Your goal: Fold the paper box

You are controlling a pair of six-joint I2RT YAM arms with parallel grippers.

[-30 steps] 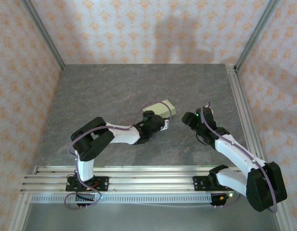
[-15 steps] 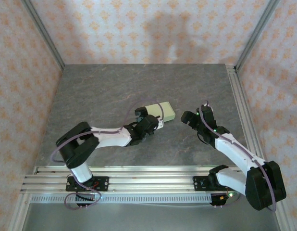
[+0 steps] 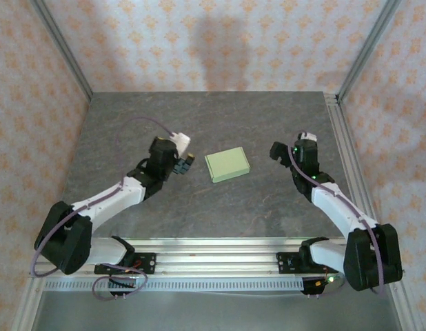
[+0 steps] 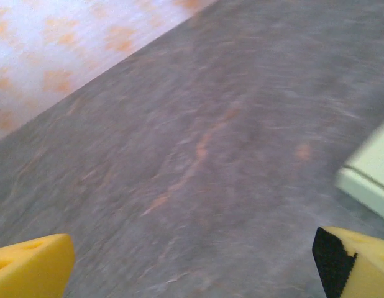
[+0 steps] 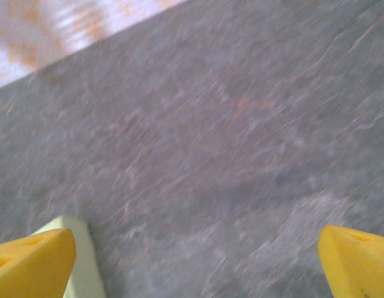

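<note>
Paper box (image 3: 227, 165) flat on worktop (image 3: 199, 117), squarely between both pincers (long axis running roughly arm to arm). Left pincer (image 3: 185, 161) spread wide, empty, slightly nearer; right pincer (image 3: 280, 153) likewise spread, empty.

White-black arms (image 3: 109, 200), purple cables (image 3: 145, 119), yellow fingers (image 4: 30, 267).

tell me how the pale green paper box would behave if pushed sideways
The paper box lies flat and low on the table, so it probably slides rather than tips or rolls. It looks like thin card, so likely light and easily dented.
</note>
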